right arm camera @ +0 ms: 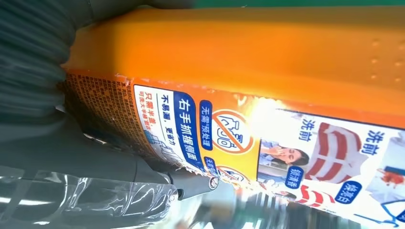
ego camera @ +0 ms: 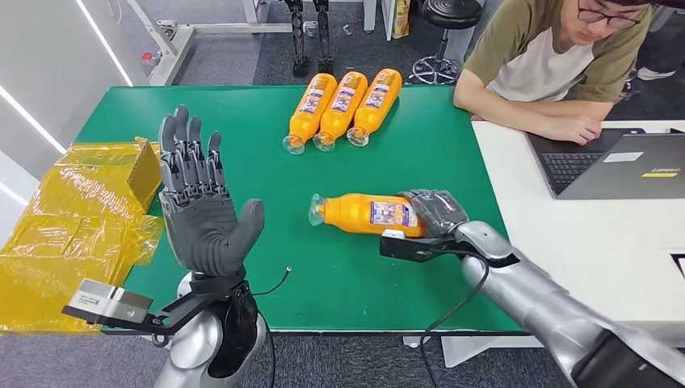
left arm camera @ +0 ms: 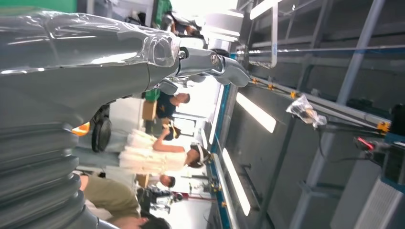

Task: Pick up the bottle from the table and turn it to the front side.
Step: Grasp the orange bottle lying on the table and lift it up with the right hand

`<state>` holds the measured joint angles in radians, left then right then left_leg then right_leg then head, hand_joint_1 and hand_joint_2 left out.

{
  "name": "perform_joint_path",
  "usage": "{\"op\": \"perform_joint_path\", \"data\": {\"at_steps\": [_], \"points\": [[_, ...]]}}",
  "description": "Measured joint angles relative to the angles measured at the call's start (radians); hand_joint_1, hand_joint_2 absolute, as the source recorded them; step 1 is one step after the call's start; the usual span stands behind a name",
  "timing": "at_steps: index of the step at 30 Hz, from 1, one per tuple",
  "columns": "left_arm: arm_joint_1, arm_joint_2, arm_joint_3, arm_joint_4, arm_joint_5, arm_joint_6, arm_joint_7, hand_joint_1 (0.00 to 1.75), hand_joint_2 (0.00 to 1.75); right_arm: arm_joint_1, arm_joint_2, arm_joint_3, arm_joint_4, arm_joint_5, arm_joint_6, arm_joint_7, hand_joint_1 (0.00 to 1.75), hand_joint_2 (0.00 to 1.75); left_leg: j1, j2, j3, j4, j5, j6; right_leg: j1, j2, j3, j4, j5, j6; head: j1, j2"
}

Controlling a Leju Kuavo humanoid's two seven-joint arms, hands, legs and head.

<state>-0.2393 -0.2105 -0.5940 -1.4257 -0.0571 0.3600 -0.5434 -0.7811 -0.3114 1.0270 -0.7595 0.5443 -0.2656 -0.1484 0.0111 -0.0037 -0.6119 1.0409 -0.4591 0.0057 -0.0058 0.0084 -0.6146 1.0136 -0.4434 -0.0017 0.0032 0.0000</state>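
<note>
Your right hand is closing around the lying bottle near its base, so it is risking slipping when lifted.

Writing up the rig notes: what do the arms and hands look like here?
Silver, glossy metal arms. The left hand and right hand are dark grey with ribbed, segmented fingers and a thick thumb. Each wrist carries a black bracket; the left one's ends in a silver plate. Thin black cables run along both forearms. The left wrist view shows a grey ribbed cover.
</note>
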Motion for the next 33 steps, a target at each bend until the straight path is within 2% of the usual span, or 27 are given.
{"op": "perform_joint_path", "data": {"at_steps": [3,6,8,10,14,19,25,33], "points": [[0.018,-0.002,0.001,-0.002,-0.007,0.017,-0.003,0.0,1.75,0.099,0.069,-0.119,-0.061,-0.027,-0.188,-0.017,1.75,1.75,0.0,-0.001,0.0,-0.001,0.0,0.0,0.0,-0.001,0.0,0.0,-0.001,-0.001,0.0,0.0],[0.04,-0.005,0.002,-0.006,-0.02,0.024,0.001,0.0,1.75,0.23,0.138,-0.247,-0.159,-0.092,-0.324,-0.091,1.75,1.75,0.001,-0.006,0.0,-0.001,0.0,-0.001,0.001,-0.006,0.001,0.0,-0.004,-0.001,0.0,0.0],[0.053,-0.009,0.006,-0.007,-0.027,0.026,0.009,0.0,1.75,0.331,0.182,-0.329,-0.238,-0.136,-0.381,-0.147,1.75,1.75,0.001,-0.008,-0.001,-0.002,0.0,-0.001,0.001,-0.008,0.001,0.0,-0.005,-0.001,0.0,0.0],[0.06,-0.012,0.01,-0.005,-0.027,0.019,0.024,0.0,1.75,0.423,0.221,-0.39,-0.317,-0.155,-0.399,-0.183,1.75,1.75,0.001,-0.008,-0.001,-0.002,-0.001,-0.002,0.0,-0.008,0.001,0.0,-0.005,-0.001,0.0,0.0],[0.063,-0.014,0.019,0.013,-0.02,-0.031,0.075,0.0,1.75,0.562,0.285,-0.446,-0.462,-0.155,-0.399,-0.221,1.75,1.75,0.0,-0.007,-0.001,-0.002,-0.001,-0.002,0.0,-0.007,0.0,0.0,-0.005,-0.001,0.0,0.0],[0.064,-0.02,0.023,0.039,-0.054,-0.103,0.125,0.0,1.75,0.63,0.329,-0.452,-0.575,-0.088,-0.367,-0.186,1.75,1.75,0.0,-0.007,-0.001,-0.001,-0.001,-0.002,0.0,-0.007,0.0,0.0,-0.005,-0.001,0.0,0.0],[0.076,-0.021,0.025,0.057,-0.123,-0.184,0.161,0.0,1.75,0.676,0.339,-0.452,-0.651,0.0,-0.277,-0.145,1.75,1.75,0.0,-0.007,-0.001,-0.001,-0.001,-0.002,0.0,-0.007,0.0,0.0,-0.005,-0.001,0.0,0.0],[0.099,-0.019,0.032,0.06,-0.209,-0.255,0.167,0.0,1.75,0.71,0.332,-0.451,-0.706,0.12,-0.14,-0.064,1.75,1.75,0.0,-0.007,-0.001,-0.001,-0.001,-0.002,0.0,-0.007,0.0,0.0,-0.005,-0.002,0.0,0.0]]}}
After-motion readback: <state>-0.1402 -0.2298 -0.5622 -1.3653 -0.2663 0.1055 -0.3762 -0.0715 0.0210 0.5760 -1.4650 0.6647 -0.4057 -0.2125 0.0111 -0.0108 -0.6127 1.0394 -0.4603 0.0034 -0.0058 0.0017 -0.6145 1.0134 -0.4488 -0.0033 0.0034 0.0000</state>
